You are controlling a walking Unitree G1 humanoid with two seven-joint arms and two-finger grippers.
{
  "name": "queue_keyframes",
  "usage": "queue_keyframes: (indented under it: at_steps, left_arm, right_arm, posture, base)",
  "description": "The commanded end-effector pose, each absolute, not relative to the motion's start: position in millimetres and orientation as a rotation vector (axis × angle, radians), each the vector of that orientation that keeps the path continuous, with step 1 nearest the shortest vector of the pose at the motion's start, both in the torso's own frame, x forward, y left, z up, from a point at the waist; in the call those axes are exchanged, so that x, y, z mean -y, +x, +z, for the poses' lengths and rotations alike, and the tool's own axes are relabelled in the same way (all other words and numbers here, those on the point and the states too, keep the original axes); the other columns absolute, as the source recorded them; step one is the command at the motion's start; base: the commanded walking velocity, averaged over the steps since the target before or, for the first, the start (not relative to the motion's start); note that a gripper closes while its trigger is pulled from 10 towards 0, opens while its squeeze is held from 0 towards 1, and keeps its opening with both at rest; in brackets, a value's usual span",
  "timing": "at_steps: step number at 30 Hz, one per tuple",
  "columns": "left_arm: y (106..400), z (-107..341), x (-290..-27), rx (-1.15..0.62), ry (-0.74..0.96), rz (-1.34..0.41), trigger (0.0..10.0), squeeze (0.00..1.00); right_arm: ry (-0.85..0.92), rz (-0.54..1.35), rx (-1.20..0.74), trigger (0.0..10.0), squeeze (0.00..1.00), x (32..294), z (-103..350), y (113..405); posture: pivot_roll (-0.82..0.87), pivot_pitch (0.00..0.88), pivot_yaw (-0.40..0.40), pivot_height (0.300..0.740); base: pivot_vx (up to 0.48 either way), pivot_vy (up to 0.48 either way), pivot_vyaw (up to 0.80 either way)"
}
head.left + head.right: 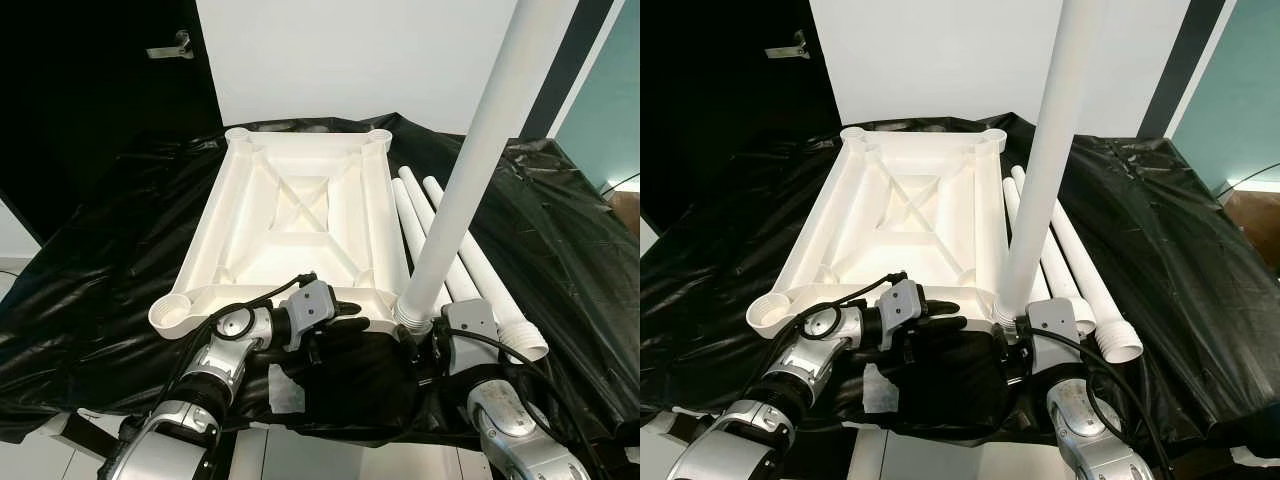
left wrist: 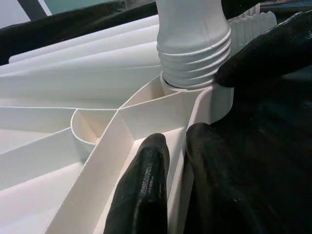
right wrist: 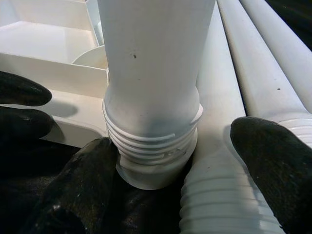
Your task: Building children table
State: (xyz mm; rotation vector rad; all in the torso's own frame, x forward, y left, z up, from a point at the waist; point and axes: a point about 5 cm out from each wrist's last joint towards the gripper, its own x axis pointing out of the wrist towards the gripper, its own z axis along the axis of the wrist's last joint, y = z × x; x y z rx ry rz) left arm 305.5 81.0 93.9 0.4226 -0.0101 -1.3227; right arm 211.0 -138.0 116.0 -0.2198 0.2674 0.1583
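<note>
Upturned white table frame (image 1: 300, 215) lies on black sheet (image 1: 560, 230); upright leg (image 1: 470, 160) stands in near right corner socket, threads not fully seated.
Hollow moulded plastic: likely light, stiff, smooth, slippery. Best grip low, by threaded collar.
Right hand (image 3: 170, 168) spread about leg base, not clamped.
Left hand's fingers stand apart at frame rim.
Count: one leg upright, three spare legs (image 1: 455, 260) lying beside frame, four sockets.

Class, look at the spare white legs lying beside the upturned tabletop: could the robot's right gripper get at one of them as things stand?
Probably yes. The right gripper sits at the upright leg, its fingers apart, and the spare legs lie uncovered on the black sheet just beside it.
</note>
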Motion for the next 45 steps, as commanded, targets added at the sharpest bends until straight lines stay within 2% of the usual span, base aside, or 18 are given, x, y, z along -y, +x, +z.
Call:
queue_keyframes:
  at_steps: [1,5,20,25,28,29,30,35,37,45]
  left_arm:
    - [305.9,99.4,-91.6,0.014,0.338,-1.292,10.0,0.05]
    - [306.7,120.5,-98.7,0.101,0.204,-1.272,10.0,0.07]
    - [307.6,130.5,-102.7,0.127,0.141,-1.225,10.0,0.04]
    - [316.0,132.2,-107.0,0.14,0.138,-1.098,10.0,0.03]
    - [324.8,126.5,-108.2,0.126,0.221,-0.969,10.0,0.03]
    - [324.8,126.5,-108.2,0.126,0.221,-0.969,10.0,0.03]
    - [325.0,125.1,-107.1,0.125,0.234,-0.959,10.0,0.03]
    - [328.5,126.1,-105.8,0.128,0.245,-0.873,10.0,0.03]
    - [332.9,127.7,-112.0,0.141,0.222,-0.756,10.0,0.04]
    - [334.5,128.1,-121.1,0.151,0.137,-0.628,10.0,0.04]
  right_arm:
    - [-0.245,0.077,0.07,10.0,0.0,151.2,141.0,216.6]
    - [-0.244,0.073,0.077,10.0,0.0,150.7,140.4,219.2]
    - [-0.249,0.07,0.084,10.0,0.0,152.6,141.5,220.5]
    - [-0.255,0.07,0.135,10.0,0.0,159.1,136.9,221.4]
    - [-0.27,0.112,0.138,10.0,0.0,162.4,137.6,228.9]
    - [-0.27,0.112,0.138,10.0,0.0,162.4,137.6,228.9]
    - [-0.275,0.128,0.135,10.0,0.0,162.7,137.7,231.0]
    - [-0.286,0.164,0.133,10.0,0.0,162.0,138.4,234.7]
    - [-0.282,0.161,0.135,10.0,0.0,160.8,138.1,234.7]
    - [-0.254,0.146,0.133,10.0,0.0,153.2,132.8,230.3]
  posture:
    - [-0.18,0.0,0.0,0.74]
    - [-0.18,0.0,0.0,0.74]
    - [-0.18,0.0,0.0,0.74]
    - [-0.18,0.0,0.0,0.74]
    - [-0.18,0.0,0.0,0.74]
    - [-0.18,0.0,0.0,0.74]
    - [-0.18,0.018,0.057,0.74]
    - [-0.17,0.016,0.052,0.74]
    - [-0.16,0.016,0.05,0.74]
    - [-0.15,0.021,0.052,0.74]
  base:
    - [0.0,0.0,0.0]
    - [0.0,0.0,0.0]
    - [0.0,0.0,0.0]
    - [0.0,0.0,0.0]
    - [0.0,0.0,0.0]
    - [0.0,0.0,0.0]
    - [0.0,0.0,0.0]
    - [0.0,0.0,0.0]
    - [0.0,0.0,0.0]
    - [0.0,0.0,0.0]
